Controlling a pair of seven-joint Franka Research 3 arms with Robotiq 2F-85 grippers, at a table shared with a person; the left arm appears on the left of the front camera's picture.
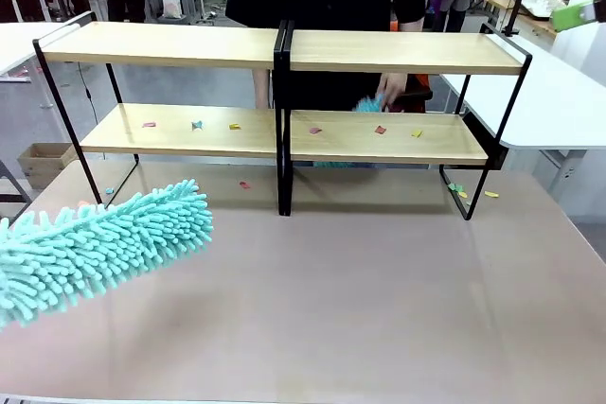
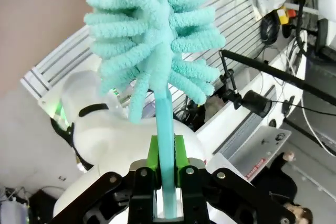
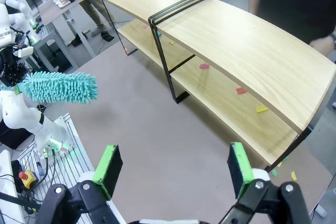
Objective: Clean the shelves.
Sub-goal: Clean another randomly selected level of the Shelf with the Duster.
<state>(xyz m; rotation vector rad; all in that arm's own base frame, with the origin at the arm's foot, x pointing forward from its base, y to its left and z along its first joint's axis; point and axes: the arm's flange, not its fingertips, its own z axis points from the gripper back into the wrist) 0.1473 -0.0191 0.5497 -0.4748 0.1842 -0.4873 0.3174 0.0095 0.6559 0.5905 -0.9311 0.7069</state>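
Shelves (image 1: 189, 44) side by side at far edge of counter (image 1: 379, 290). Paper scraps (image 1: 380, 129) litter the lower boards, so cleaning looks barely started. Left claw (image 2: 167, 156) clenched on duster (image 1: 95, 243), near left. Right claw (image 3: 173, 165) released.

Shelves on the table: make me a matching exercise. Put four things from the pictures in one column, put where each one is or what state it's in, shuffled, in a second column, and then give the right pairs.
Things
1. duster
2. right gripper
3. paper scraps
4. person's hand

Place or state
A. lying on the lower boards of the shelves
B. behind the shelves, at the far side of the table
C. clamped by its handle in the left gripper
D. open, holding nothing

Pairs: 1-C, 2-D, 3-A, 4-B
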